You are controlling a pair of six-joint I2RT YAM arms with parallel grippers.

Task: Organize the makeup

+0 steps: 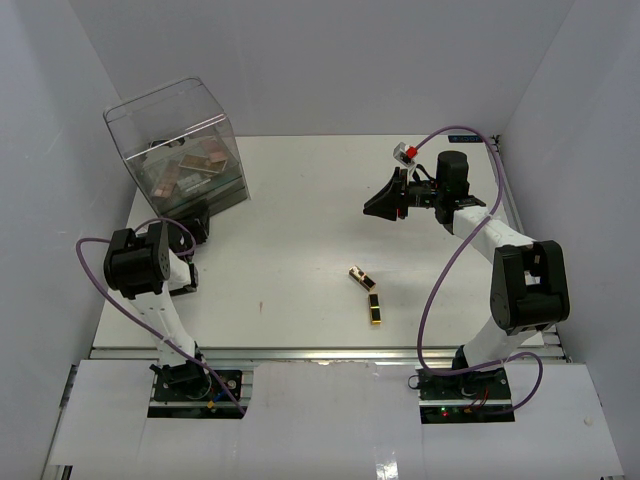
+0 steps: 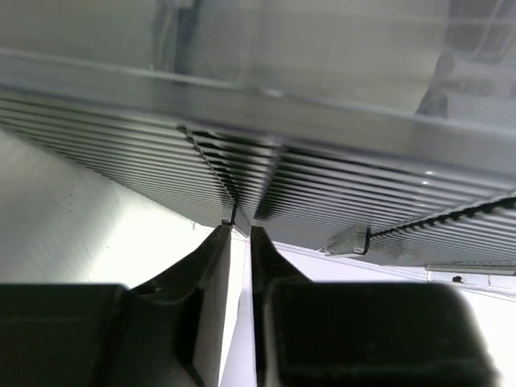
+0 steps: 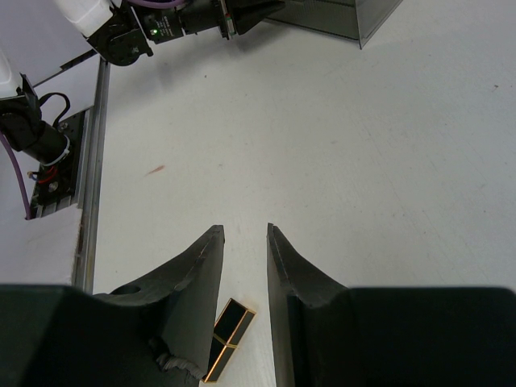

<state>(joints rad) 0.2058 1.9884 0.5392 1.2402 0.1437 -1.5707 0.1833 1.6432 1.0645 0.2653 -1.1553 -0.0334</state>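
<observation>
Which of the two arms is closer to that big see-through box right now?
Left. The left gripper is right at the lower edge of the clear box, by its ribbed surface. The right gripper hangs well away, over the right half of the table.

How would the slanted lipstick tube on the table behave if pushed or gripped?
The slanted lipstick tube shows flat black panels with gold edges, so it would probably slide rather than roll. Its glossy shell looks rigid but possibly slippery in a grip. Being small and slim, it is likely light and may spin if nudged off-centre.
</observation>
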